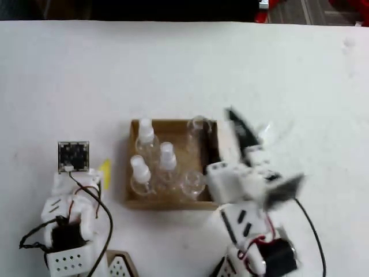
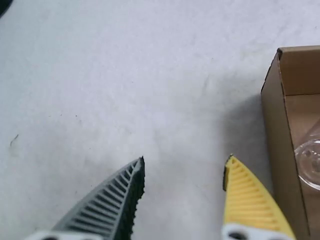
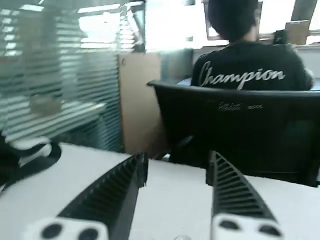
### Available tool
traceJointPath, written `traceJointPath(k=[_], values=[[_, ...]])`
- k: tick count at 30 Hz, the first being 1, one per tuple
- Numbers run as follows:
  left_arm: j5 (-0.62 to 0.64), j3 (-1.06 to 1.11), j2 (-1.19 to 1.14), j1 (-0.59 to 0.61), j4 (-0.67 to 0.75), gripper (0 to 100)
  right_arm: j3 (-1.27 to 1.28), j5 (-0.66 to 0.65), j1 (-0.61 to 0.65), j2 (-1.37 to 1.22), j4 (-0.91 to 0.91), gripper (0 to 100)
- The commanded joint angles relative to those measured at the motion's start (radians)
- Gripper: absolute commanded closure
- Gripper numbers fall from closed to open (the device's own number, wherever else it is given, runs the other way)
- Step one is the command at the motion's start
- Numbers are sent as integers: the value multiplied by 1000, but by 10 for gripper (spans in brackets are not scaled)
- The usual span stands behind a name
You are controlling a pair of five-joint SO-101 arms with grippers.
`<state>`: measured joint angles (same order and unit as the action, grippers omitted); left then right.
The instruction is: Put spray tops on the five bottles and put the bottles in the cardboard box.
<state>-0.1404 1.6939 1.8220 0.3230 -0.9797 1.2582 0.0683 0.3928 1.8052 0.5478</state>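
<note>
The cardboard box sits mid-table with several clear bottles standing in it. Three bottles carry white spray tops. Two more bottles on the box's right side show no white top. My right gripper is open and empty, lifted off the table and tilted up toward the room; in the high view its black fingers hang just right of the box. My left gripper is open and empty over bare table, left of the box, with a bottle's rim visible inside.
The left arm rests at the near left and the right arm's base at the near right. White tabletop stretches behind the box. A black chair with a seated person stands beyond the table's far edge.
</note>
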Motion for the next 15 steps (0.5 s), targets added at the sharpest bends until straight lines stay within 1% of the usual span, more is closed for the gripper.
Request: traceJointPath(k=[1,4,7,10,15], values=[[-12,-2,8,8,-5,758,-63,46,-120,-10,8,786],[-12,-2,8,8,-5,758,-63,46,-170,-50,4,802],[-12,-2,8,8,-5,758,-83,48,-217,-157,-21,801],[-12,-2,8,8,-5,758,-152,55,-291,-328,-51,804],[-12,-2,8,8,-5,758,-351,57,-409,-677,-42,804]])
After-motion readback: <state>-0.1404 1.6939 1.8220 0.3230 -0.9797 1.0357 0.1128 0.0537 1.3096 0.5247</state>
